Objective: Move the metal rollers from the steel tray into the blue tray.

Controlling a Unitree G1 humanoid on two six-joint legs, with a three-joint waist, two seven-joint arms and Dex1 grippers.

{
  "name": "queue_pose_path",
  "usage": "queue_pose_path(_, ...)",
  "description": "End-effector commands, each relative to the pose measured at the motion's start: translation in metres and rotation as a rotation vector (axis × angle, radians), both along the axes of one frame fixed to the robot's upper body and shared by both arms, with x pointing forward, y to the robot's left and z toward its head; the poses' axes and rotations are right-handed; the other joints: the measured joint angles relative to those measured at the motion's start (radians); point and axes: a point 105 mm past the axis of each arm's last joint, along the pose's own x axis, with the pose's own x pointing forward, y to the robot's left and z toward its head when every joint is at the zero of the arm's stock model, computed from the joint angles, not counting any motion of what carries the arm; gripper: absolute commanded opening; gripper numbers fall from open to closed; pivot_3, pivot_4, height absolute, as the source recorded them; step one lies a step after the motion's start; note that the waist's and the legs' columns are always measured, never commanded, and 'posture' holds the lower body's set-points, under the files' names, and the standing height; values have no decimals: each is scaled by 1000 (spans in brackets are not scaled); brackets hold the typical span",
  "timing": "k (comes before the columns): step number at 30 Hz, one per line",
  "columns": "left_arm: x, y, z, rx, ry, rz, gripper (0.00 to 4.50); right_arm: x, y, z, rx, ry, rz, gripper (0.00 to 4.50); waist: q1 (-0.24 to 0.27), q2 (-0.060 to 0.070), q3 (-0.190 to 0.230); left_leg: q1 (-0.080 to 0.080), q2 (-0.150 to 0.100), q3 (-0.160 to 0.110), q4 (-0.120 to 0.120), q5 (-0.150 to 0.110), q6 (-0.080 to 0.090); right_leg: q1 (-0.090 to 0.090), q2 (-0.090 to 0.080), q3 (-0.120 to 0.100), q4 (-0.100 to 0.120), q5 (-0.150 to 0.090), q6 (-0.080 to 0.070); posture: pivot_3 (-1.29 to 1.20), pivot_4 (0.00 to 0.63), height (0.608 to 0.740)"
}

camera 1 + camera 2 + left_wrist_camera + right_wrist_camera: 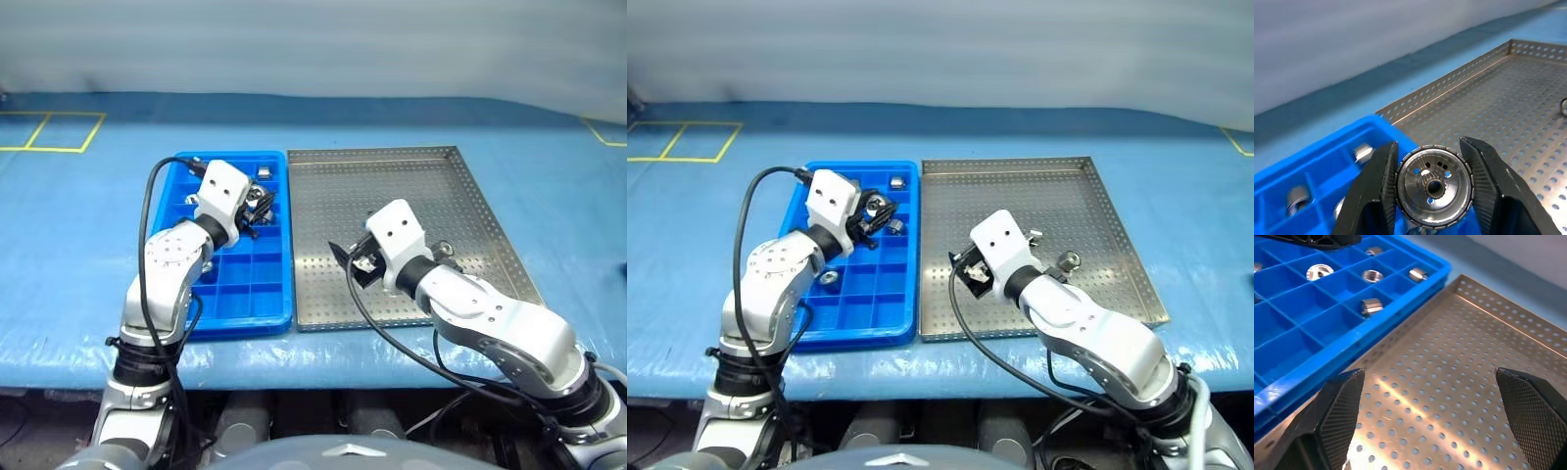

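Already, a few metal rollers (1368, 306) sit in the blue tray (257, 305). Over it, the left gripper (1434, 187) squeezes 1 more roller (1434, 186). Just 2 rollers are left on the steel tray (460, 186). The right gripper (1435, 416) hangs wide open above it, holding nothing.

A shiny metal roller (1434, 187) hangs clamped over the blue tray (257, 315).

One blue tray (850, 311), one steel tray (1097, 201), at least six metal rollers (1434, 186).
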Motion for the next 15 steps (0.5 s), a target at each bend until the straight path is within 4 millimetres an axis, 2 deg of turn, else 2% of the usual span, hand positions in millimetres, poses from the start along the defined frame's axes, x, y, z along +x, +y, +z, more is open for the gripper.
queue_pose_path(1, -13, 17, 16, 7, -70, 83, 1694, 0, 11, 6, 9, -34, 76, 4500, 13, 0, 0, -1, 0, -1, 1, 0, 0, 0, 0, -2, 0, 0, 0, 260, 150, 740)
queue_pose_path(5, -29, 36, 3, 23, -22, 168, 1694, -2, 28, -1, 12, -11, 183, 4500, 35, -1, -1, -2, 0, -3, 2, 0, 0, 1, -1, -4, -1, 1, 0, 316, 150, 740)
queue_pose_path(15, -54, 53, -15, 53, 72, 265, 1694, -4, 54, -6, 26, 4, 337, 4500, 84, -1, -1, -3, 1, -6, 2, 1, -1, 0, -1, -9, -1, 0, -1, 402, 150, 740)
